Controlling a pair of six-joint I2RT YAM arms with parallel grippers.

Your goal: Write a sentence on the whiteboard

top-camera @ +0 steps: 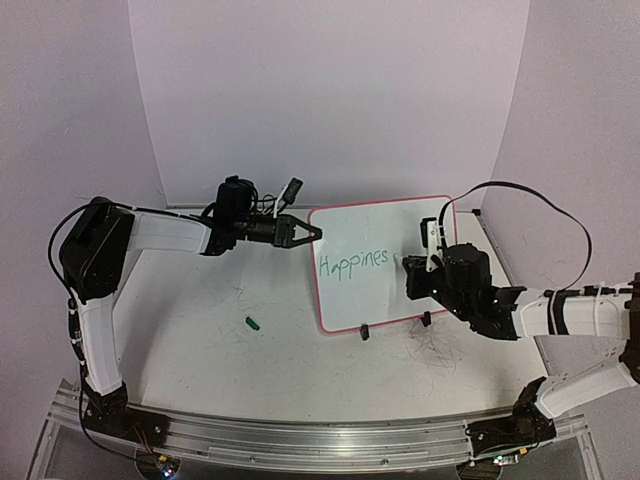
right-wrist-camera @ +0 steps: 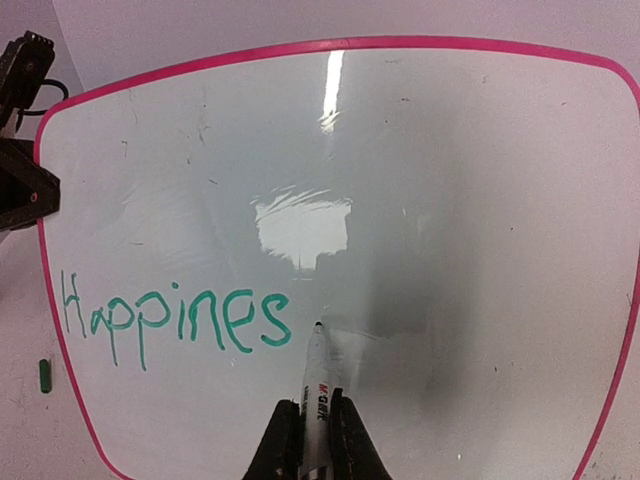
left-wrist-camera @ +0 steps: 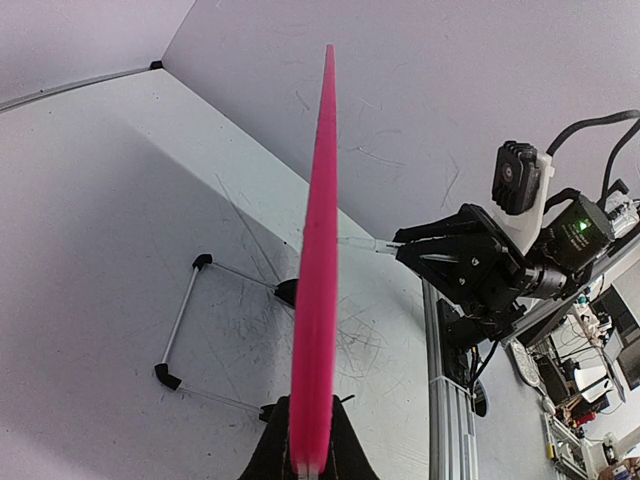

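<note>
**So far: one word on the board, not quite finished**

The right gripper (right-wrist-camera: 315,425) has its jaws pinched tight on a marker (right-wrist-camera: 318,385), which points straight ahead of the fingers. The tip sits at the face of the whiteboard (right-wrist-camera: 470,200), apparently touching, though the glare makes this hard to confirm.

The sentence (right-wrist-camera: 175,320) so far reads "Happines" in green. It ends just left of the marker tip and runs away to the left of that gripper.

The left gripper (top-camera: 310,232) is clamped closed on the board's left rim and holds the board upright on its wire feet. From that wrist the pink edge runs straight out from between the fingers.

A small green cap (top-camera: 253,322) lies on the table (top-camera: 200,330), below and well apart from the left gripper.

Progress, my judgement: early. One word is down and lacks its closing "s". The surface to the right of the tip is blank, so most of the sentence is not yet written.
</note>
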